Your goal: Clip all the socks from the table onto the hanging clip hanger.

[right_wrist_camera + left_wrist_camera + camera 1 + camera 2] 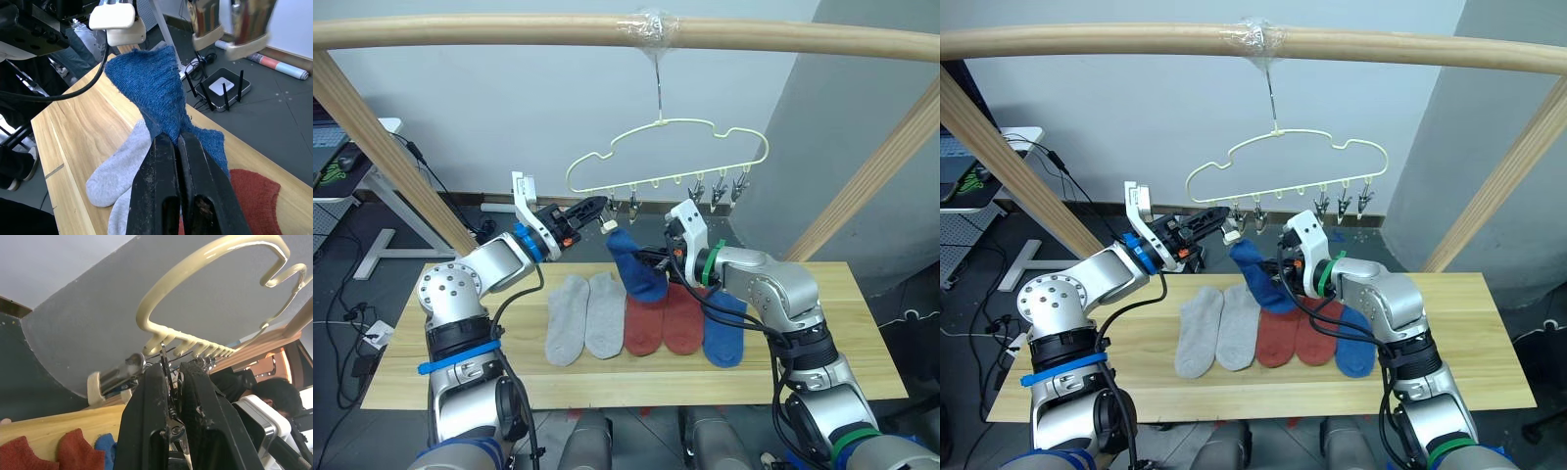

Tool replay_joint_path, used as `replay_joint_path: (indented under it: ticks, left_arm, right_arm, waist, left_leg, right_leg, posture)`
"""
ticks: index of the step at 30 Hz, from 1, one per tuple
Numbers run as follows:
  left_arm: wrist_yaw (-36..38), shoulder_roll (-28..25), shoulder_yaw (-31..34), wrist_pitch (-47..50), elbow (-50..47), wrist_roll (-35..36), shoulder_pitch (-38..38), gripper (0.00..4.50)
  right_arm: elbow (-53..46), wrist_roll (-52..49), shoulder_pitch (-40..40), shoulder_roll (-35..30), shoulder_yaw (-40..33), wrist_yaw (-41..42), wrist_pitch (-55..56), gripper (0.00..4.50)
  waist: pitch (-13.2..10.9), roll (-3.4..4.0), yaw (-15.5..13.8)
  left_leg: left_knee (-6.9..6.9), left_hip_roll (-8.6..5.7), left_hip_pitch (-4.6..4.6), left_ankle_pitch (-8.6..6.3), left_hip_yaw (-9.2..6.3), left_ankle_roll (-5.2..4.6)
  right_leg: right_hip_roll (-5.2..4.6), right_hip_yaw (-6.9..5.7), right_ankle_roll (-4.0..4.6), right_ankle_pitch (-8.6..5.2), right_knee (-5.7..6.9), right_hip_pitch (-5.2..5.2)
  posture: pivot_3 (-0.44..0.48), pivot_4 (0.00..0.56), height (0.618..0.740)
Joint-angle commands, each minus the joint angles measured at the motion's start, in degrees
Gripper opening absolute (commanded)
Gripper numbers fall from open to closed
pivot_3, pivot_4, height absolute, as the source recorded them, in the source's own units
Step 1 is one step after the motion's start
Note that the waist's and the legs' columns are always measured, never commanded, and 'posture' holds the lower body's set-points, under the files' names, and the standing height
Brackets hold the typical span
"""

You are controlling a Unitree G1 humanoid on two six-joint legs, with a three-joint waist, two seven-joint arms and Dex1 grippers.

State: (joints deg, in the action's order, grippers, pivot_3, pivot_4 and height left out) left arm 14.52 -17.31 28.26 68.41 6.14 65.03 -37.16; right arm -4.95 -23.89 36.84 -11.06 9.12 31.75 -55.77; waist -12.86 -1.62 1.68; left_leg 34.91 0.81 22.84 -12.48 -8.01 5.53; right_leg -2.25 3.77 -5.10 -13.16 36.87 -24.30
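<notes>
Worktop (862, 323): light wood with visible grain, bare along its right end and front strip. A thick round wooden pole frame (489, 31) spans overhead, with slanted poles at both sides. Behind it: pale wall, grey panel at right, dark floor with cables, and a white desk frame at far left.

Five socks lie side by side mid-worktop: two grey socks (585, 315), two red socks (664, 318), and a blue sock (724, 333) at the right end, neighbours touching.

The clip hanger (666, 157) hangs by its hook from the top pole, clear of the worktop.

Left tool (595, 208) is raised at the left end of the clip row, its fingers closed narrowly on a metal clip (168, 382). Right tool (651, 257) is clamped on a second blue sock (634, 264), which is held above the lying row, its upper end just below the left tool's clip.
</notes>
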Motion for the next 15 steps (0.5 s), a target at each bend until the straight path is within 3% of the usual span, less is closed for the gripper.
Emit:
replay_joint_path:
  ticks: [1,15]
  left_arm:
    - [0.81,-0.80,-0.31,-0.49,-2.46,1.47,0.00,0.12]
    - [2.19,-1.69,-1.59,-1.53,-2.33,0.91,0.68,0.12]
  right_arm:
    - [-2.87,-1.13,1.23,0.11,-1.00,-0.22,-0.09,0.06]
    - [-4.28,-2.42,2.72,0.78,-1.20,-1.31,-1.52,0.06]
  waist:
    - [0.00,0.00,0.00]
    - [-0.01,0.01,0.02]
  left_leg:
    - [0.00,0.00,0.00,0.00,0.00,0.00]
    - [0.00,0.00,0.01,0.00,0.00,0.00]
  right_leg:
    - [0.00,0.00,0.00,0.00,-0.01,0.00]
    - [0.00,0.00,0.01,0.00,-0.01,-0.01]
  posture:
    - [0.072,0.207,0.740]
    - [0.069,0.213,0.740]
